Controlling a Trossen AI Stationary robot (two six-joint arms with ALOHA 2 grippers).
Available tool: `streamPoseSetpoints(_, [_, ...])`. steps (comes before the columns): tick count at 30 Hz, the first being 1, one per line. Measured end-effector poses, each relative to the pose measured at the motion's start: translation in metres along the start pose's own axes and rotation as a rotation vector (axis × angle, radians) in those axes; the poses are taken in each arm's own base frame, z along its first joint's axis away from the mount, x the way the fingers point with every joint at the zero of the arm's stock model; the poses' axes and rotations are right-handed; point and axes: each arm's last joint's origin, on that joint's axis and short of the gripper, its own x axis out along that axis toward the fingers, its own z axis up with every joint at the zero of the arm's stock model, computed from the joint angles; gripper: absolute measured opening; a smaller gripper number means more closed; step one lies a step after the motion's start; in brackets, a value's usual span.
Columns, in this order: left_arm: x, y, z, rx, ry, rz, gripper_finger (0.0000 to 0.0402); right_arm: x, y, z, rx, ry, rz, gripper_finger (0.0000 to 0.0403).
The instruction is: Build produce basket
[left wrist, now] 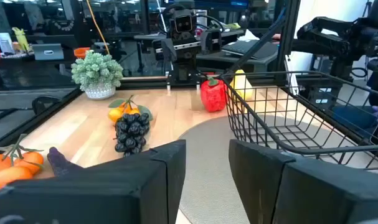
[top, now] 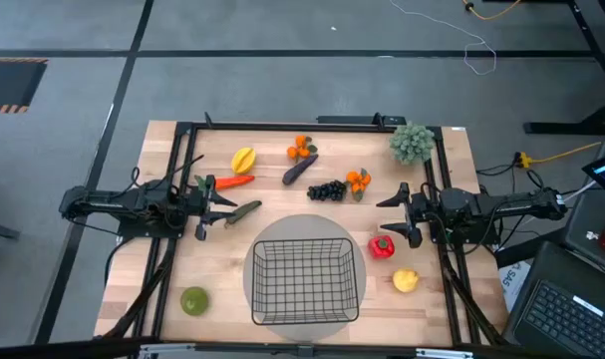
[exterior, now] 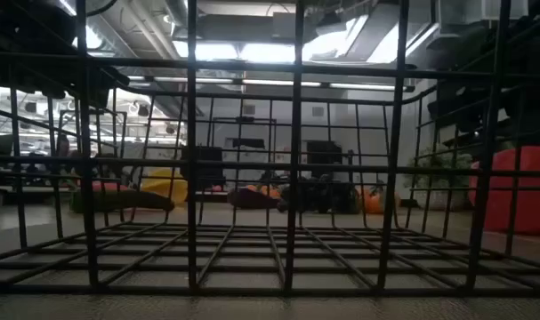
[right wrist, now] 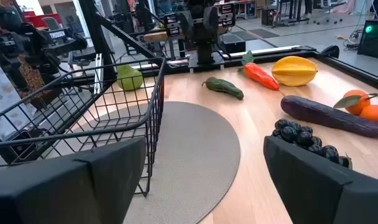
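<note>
Basket (top: 304, 282) sits empty on the grey mat (top: 304, 227), between both claws. Right gripper (top: 394, 214) wide open and left gripper (top: 220, 206) partly open, holding nothing. Red pepper (top: 382, 246) just beside the right one — looks light, hard, slick; I'd pinch its body.

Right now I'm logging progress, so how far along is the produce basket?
Nothing looks done: the basket is empty on its grey mat. Nothing is in hand; the left gripper and right gripper hover open at the table's sides. All the produce is left on the wood: red pepper, lemon, grapes, eggplant, carrot, starfruit.
</note>
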Motion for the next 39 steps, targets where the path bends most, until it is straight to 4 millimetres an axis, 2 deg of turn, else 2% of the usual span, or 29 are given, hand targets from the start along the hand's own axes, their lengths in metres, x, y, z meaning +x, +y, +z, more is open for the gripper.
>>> streamPoseSetpoints(35, [0.0000, 0.0000, -0.0001, 0.000, 0.000, 0.000, 0.0112, 0.0000, 0.0000, 0.0000, 0.002, 0.000, 0.000, 0.0319])
streamPoseSetpoints(39, [0.0000, 0.0000, 0.0000, 0.000, 0.000, -0.001, 0.0112, -0.0001, -0.0012, 0.0027, 0.050, -0.035, -0.050, 0.0319])
